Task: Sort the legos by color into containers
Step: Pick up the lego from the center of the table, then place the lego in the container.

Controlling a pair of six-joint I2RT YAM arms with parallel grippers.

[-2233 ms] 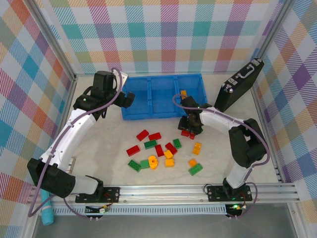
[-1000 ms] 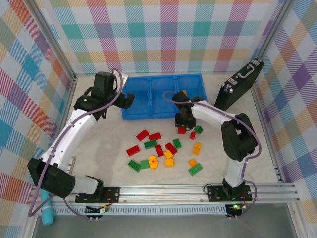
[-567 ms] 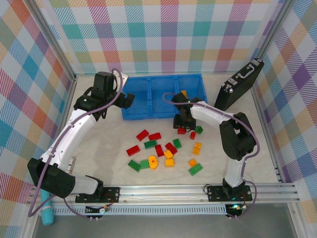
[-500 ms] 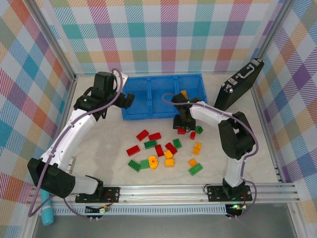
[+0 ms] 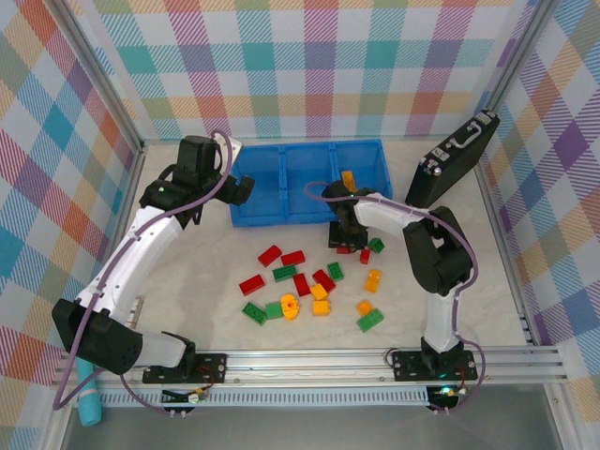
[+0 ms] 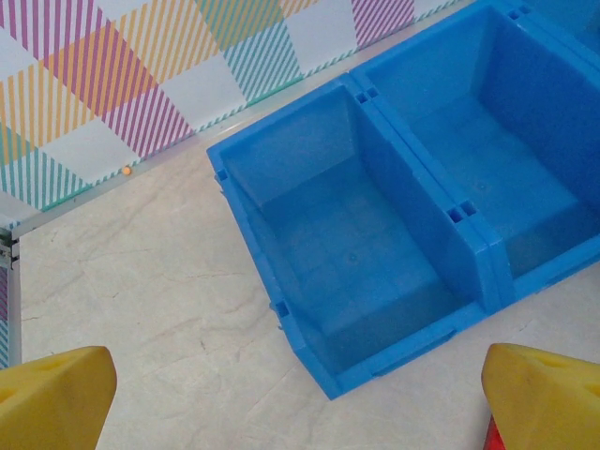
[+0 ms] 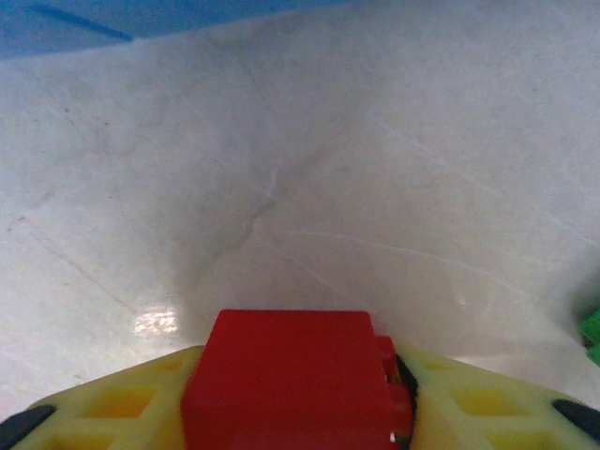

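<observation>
The right gripper [image 5: 345,236] is clamped on a red brick [image 7: 292,370], which sits squarely between its yellow pads [image 7: 112,408] with bare table just below and ahead; whether the brick has left the surface cannot be told. The blue bin [image 5: 309,221] lies just beyond the fingers. Its right compartment [image 5: 364,192] already holds an orange brick [image 5: 347,178], so the red one probably belongs in the empty middle compartment [image 5: 307,178], ahead and to the gripper's left. To do this well, lift straight up until clear of the front wall and of the green brick [image 5: 375,246] and small red piece [image 5: 365,255] just to the gripper's right, then carry over and release low inside the compartment. Compared with two seconds ago, the right gripper has shifted left, its elbow has folded inward, and the green brick is uncovered. The left gripper [image 5: 240,191] hangs unchanged beside the bin's left compartment, fingertips [image 6: 52,394] wide apart and empty.
</observation>
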